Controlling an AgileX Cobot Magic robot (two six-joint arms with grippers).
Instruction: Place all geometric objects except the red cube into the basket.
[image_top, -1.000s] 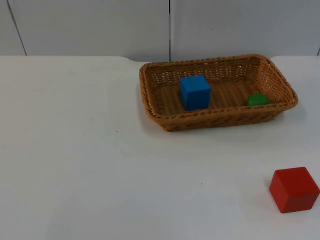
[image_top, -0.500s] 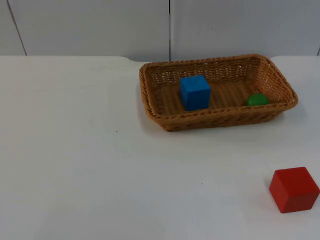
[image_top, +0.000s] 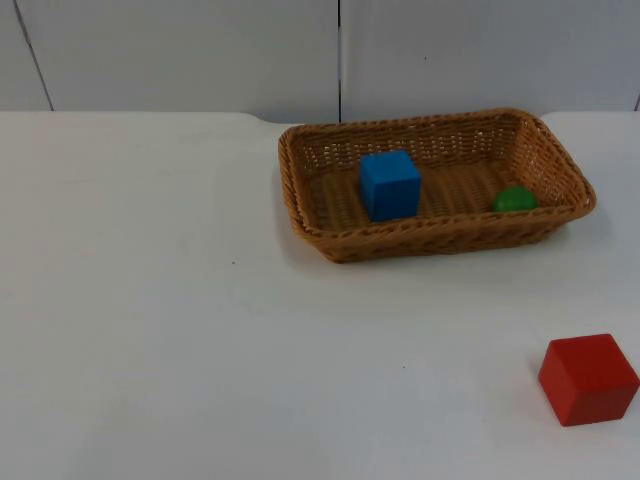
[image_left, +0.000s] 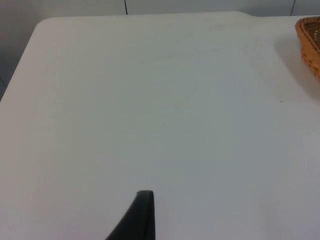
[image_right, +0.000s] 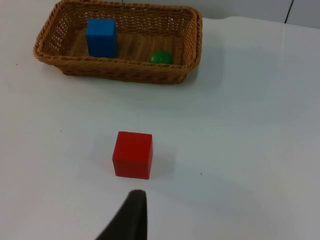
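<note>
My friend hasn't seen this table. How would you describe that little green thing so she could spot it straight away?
Find the brown woven basket at the back of the white table. Two things lie inside: a blue cube near the middle and the green piece towards the right end. It is the smaller one, rounded rather than square-edged.

The top camera is looking down and forward from above the table's (image_top: 150, 330) near side, facing the grey wall (image_top: 180, 50) at twelve o'clock and taking in the basket (image_top: 440, 240) and the red cube (image_top: 588, 380). The right wrist camera is sitting lower and nearer, looking past a black fingertip (image_right: 131, 217) at that cube (image_right: 133, 154) and basket (image_right: 120, 70). The left wrist camera is facing bare table (image_left: 150, 110), sharing just the basket's rim (image_left: 307, 42).
</note>
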